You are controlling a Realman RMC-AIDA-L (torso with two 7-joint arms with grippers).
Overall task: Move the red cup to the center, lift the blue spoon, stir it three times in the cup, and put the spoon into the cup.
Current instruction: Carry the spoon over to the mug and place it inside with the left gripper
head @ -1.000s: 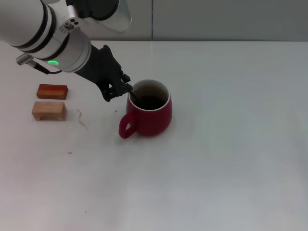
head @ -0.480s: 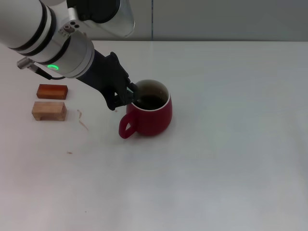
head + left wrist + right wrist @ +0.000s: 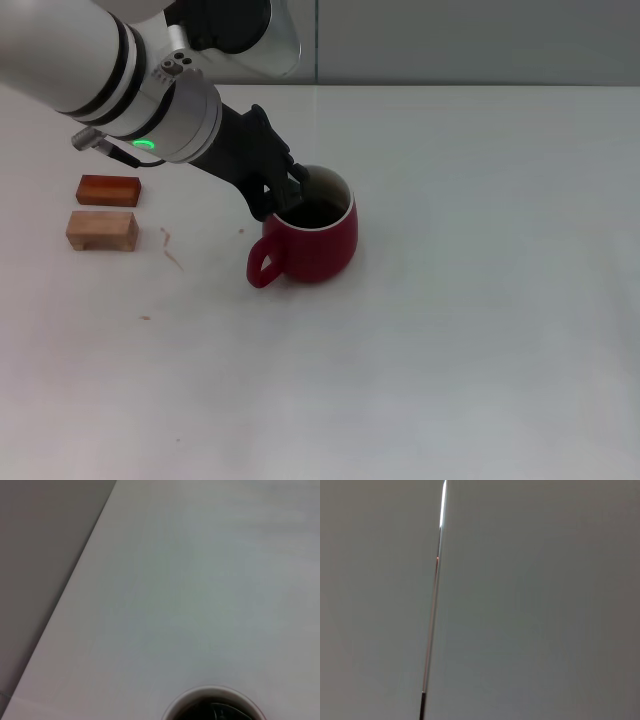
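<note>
Obstacles: red cup [image 3: 312,240] mid-table, left gripper [image 3: 283,192] over its left rim; two wooden blocks [image 3: 104,211] far left. Open white tabletop [image 3: 480,300] right and front.

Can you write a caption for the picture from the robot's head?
The left gripper dips into the red cup on the white table, two wooden blocks nearby.

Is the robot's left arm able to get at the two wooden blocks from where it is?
Probably yes: the left gripper is at the red cup, and only bare table separates it from the blocks.
</note>
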